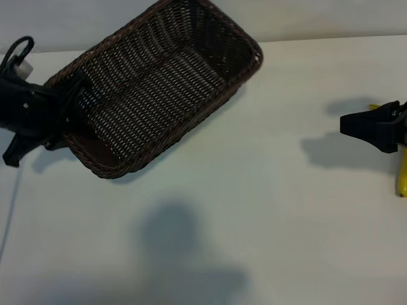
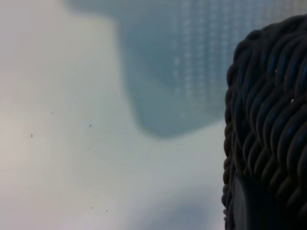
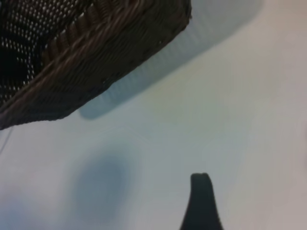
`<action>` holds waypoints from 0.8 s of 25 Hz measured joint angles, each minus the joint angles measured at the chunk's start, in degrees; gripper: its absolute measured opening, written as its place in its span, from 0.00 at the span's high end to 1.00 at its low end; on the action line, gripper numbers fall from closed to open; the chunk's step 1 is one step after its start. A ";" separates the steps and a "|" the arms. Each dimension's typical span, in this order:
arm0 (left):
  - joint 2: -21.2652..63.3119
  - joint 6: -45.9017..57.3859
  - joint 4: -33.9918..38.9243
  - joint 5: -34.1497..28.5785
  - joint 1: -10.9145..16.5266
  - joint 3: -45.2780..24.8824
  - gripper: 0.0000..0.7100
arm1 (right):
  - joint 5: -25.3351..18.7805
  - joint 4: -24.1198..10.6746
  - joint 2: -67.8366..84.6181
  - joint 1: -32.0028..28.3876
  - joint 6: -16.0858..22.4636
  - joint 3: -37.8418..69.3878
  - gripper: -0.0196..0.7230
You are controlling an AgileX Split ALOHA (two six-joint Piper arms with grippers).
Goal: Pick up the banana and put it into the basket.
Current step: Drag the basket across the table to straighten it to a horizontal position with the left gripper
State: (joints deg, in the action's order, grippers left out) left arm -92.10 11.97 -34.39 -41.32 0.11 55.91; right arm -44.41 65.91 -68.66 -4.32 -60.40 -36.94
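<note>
The dark brown wicker basket (image 1: 159, 82) is held up slanted above the back left of the white table. My left gripper (image 1: 71, 98) is shut on the braided rim (image 2: 268, 120) at its left corner. The basket's sloping side (image 3: 96, 52) casts a wide shadow on the table below it. Only parts of the yellow banana (image 1: 402, 178) show at the right edge, under my right arm. My right gripper (image 1: 344, 124) hovers there, pointing toward the basket, open and empty. A single dark finger (image 3: 201, 203) shows in the right wrist view, with bare table in front of it.
The white table (image 1: 273, 210) stretches between the basket and the right gripper. A broad soft shadow (image 1: 178, 248) falls on its front middle. A thin cable (image 1: 9, 216) runs along the left edge.
</note>
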 joint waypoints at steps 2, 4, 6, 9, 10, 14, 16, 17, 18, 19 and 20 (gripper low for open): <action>-0.89 -2.92 0.00 -2.09 0.00 1.89 0.77 | 0.00 0.00 0.00 0.00 0.00 0.00 0.24; -2.68 -6.31 0.00 -5.12 0.00 4.72 0.77 | 0.00 0.00 0.00 0.00 0.00 0.00 0.24; -5.04 -8.66 0.26 -8.54 0.00 7.91 0.77 | 0.00 0.00 0.00 0.00 0.00 0.00 0.24; -9.10 -11.24 0.54 -12.85 0.00 14.23 0.77 | 0.00 0.00 0.00 0.00 0.00 0.00 0.24; -10.17 -11.97 0.59 -13.98 0.00 16.62 0.77 | 0.00 0.00 0.00 0.00 0.00 0.00 0.24; -14.66 -13.43 0.58 -19.58 0.00 24.92 0.77 | 0.00 0.00 0.00 0.00 0.00 0.00 0.24; -16.87 -14.26 0.79 -22.88 0.00 28.04 0.77 | 0.00 0.00 0.00 0.00 0.00 0.00 0.24; -17.71 -14.60 1.49 -24.26 -0.15 29.45 0.77 | 0.00 0.00 0.00 0.00 0.00 0.00 0.24; -18.58 -14.73 2.28 -25.23 -0.30 30.63 0.77 | 0.00 0.00 0.00 0.00 0.00 0.00 0.24; -19.26 -14.73 3.67 -25.99 -0.72 31.42 0.77 | 0.00 0.00 0.00 0.00 0.00 0.00 0.24; -19.72 -14.73 5.22 -25.99 -1.28 32.14 0.77 | 0.00 0.00 0.00 0.00 0.00 0.00 0.24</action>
State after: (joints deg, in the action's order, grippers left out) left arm -111.83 -2.76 -29.17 -67.31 -1.17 88.05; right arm -44.41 65.91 -68.66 -4.32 -60.39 -36.94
